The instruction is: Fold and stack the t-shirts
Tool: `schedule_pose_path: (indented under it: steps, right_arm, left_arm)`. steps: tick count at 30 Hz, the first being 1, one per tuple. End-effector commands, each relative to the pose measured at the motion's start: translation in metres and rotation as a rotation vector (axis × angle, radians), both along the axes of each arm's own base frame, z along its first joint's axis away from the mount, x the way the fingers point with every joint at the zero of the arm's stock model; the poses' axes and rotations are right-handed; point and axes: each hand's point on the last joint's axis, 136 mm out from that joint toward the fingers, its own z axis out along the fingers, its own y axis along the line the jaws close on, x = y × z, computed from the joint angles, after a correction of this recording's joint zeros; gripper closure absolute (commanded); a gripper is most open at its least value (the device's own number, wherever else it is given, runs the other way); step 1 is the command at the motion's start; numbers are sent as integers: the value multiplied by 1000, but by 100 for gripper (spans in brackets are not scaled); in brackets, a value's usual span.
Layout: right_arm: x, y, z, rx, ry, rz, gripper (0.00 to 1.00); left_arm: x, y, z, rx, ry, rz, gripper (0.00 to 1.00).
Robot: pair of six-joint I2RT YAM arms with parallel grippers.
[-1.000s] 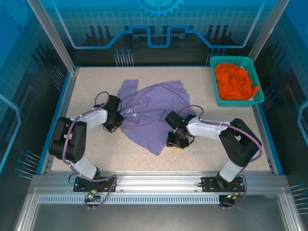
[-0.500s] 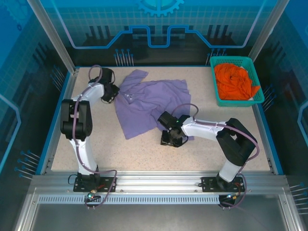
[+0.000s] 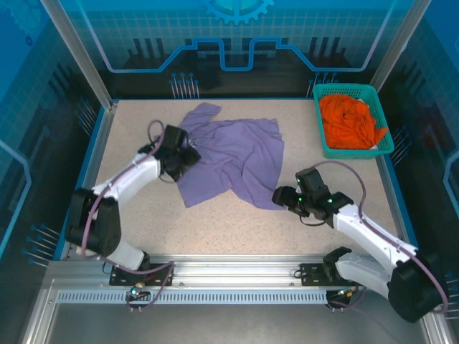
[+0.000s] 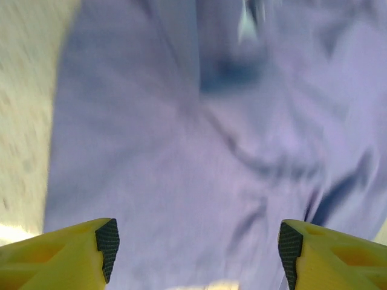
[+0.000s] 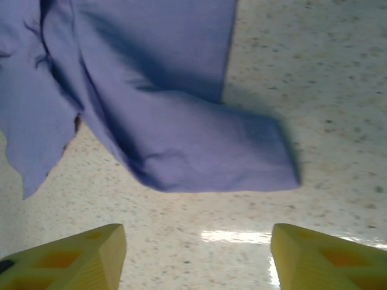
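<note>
The lavender t-shirt (image 3: 237,154) lies rumpled and only half spread on the middle of the table (image 3: 143,236). The orange t-shirt (image 3: 350,120) sits bunched in the teal basket (image 3: 346,88) at the far right corner. So neither of the 2 is folded or stacked yet.

Both look like thin, soft cloth: light and limp, likely to sag, drag and wrinkle instead of holding a shape. The lavender one probably handles best when pinched low against the table at 2 matching points, such as both shoulders or both hem corners. A doubled-over corner at its near right edge offers a thicker bite.

The left gripper (image 3: 188,156) hangs over the shirt's left part. In its wrist view (image 4: 199,244) the jaws stand wide apart, with cloth lying loose beneath and nothing clamped. The right gripper (image 3: 282,196) is over bare table just beside that doubled corner, its jaws (image 5: 196,241) likewise wide and empty.
</note>
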Motion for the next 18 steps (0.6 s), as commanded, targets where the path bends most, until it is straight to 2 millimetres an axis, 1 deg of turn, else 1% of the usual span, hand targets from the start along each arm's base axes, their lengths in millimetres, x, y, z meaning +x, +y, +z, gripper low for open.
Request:
schedule_pose_path:
  steps: [1,3,6,7,9,10,12,13,16,18]
  right_arm:
    - [9,4,16,32,-156,69,31]
    - [6,1,12,14,-160,86,28]
    - [0,-3,1,13,-100,102,28]
    - [-1,-3,-2,21,-73,106,29]
    - [-2,-4,-10,33,-29,105,31]
    - [-2,-3,-14,44,-18,110,34]
    - [-2,0,-19,65,-16,118,37]
    - [-2,1,-20,73,-23,119,38]
    - [-2,-1,-22,69,-35,113,38]
    - [-2,0,-21,77,-44,116,38]
  left_arm:
    - [-42,-5,-13,59,32,-36,29]
    - [-70,-8,-22,99,60,-89,31]
    - [-107,-5,-41,138,132,-129,35]
    - [-116,-1,-48,150,150,-128,36]
    - [-127,8,-58,168,170,-108,37]
    - [-128,9,-61,170,166,-107,39]
    - [-122,5,-61,162,138,-126,42]
    - [-120,7,-62,174,138,-124,43]
    - [-116,5,-67,191,151,-141,47]
    - [-115,4,-75,191,164,-142,50]
